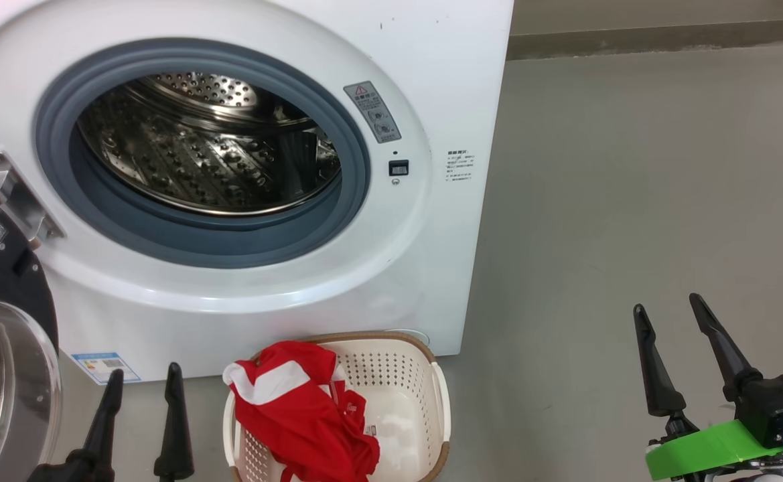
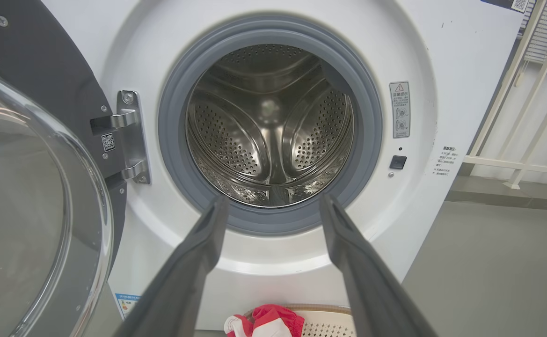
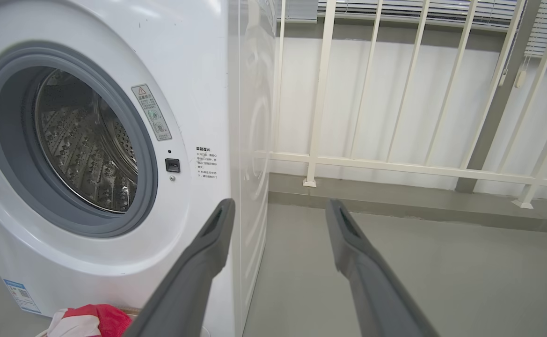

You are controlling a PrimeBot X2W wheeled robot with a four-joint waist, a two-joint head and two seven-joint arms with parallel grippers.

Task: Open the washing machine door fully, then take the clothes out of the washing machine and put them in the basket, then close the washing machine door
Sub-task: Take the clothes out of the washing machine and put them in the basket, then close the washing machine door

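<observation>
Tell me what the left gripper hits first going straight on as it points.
Likely the grey door seal of the washing machine, or just over it into the steel drum; the open left gripper aims there, depth unclear.

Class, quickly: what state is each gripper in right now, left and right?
Left gripper: open, holding nothing.
Right gripper: open, holding nothing.

The round, black-rimmed glass washing machine door (image 1: 3,375) is cut off by the head view's left and bottom edges. The cream perforated plastic basket (image 1: 442,408) runs off the bottom edge, and the red-and-white fabric clothes (image 1: 297,408) hide its left half. The print on the grey warning sticker (image 1: 372,112) is too small to read.
</observation>
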